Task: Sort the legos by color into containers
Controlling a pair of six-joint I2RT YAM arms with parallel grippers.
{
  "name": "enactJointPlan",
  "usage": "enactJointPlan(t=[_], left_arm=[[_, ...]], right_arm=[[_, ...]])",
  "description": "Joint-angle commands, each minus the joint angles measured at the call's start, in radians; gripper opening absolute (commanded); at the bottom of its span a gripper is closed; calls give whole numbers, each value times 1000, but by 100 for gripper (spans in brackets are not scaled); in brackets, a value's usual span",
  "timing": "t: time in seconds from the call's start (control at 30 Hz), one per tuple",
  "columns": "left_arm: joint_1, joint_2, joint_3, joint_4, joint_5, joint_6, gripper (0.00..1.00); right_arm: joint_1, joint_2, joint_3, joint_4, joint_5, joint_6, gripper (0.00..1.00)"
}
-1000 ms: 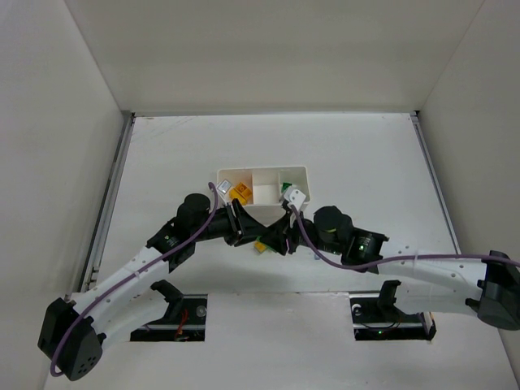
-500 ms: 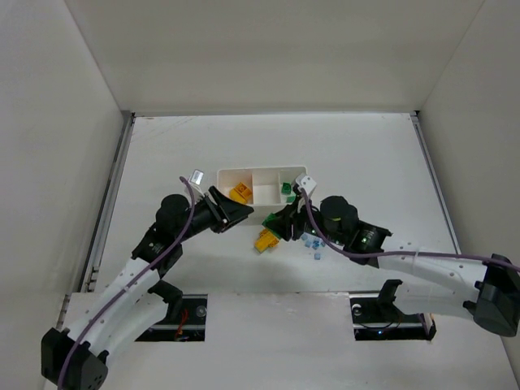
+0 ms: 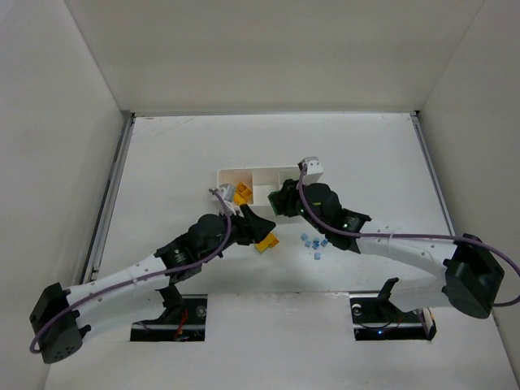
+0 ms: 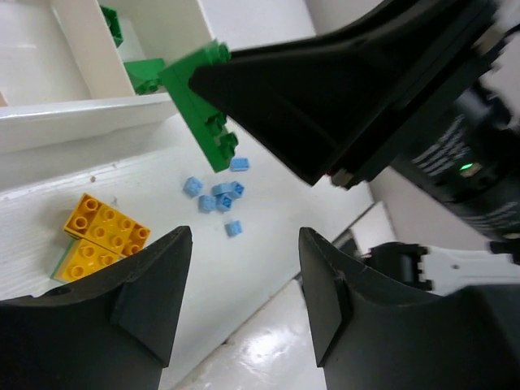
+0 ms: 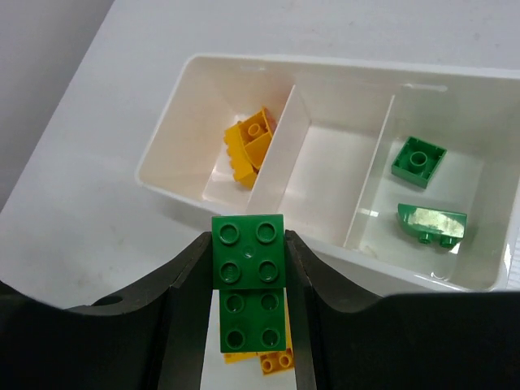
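Our right claw [image 3: 280, 205] has moved across toward the tray and now holds a bright green studded plastic brick [image 5: 248, 280], pinched narrowly between its fingers. Half a second ago it was high up near the loose pile. The white rectangular plastic tray [image 5: 329, 183] lies just ahead of this claw. Its yellow compartment is ahead to the left, the bare middle one is straight on, and two green pieces [image 5: 418, 161] lie in the one ahead to the right. We judge that one more green brick is off the surface but not yet dropped, and that the claw must shift right before letting go.

Our left claw [image 4: 242, 244] has swung back in from the left and stands wide with nothing in it. Two yellow-orange plastic bricks [image 4: 101, 236] lie on the surface just beyond its left finger, so we take them as its next pick. The tiny pale blue bricks [image 4: 218, 193] lie scattered farther ahead, all unsorted
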Motion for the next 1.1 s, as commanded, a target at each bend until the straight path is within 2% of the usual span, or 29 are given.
enactJointPlan(t=[0.0,0.17,0.4,0.8,1.07], left_arm=[[-58,75,36,114,-167,94,51],[-59,128,44,138,-242,81,47],[-59,163,33,273,-242,83,46],[-67,261,62,404,-242,101,37],[-67,298,70,413,-242,104,17]], right_arm=[[11,4,57,70,93,83,22],[11,-21,40,76,90,109,23],[11,-60,-4,91,55,158,23],[2,-68,-52,150,-45,223,24],[-23,-93,-72,165,-83,247,23]])
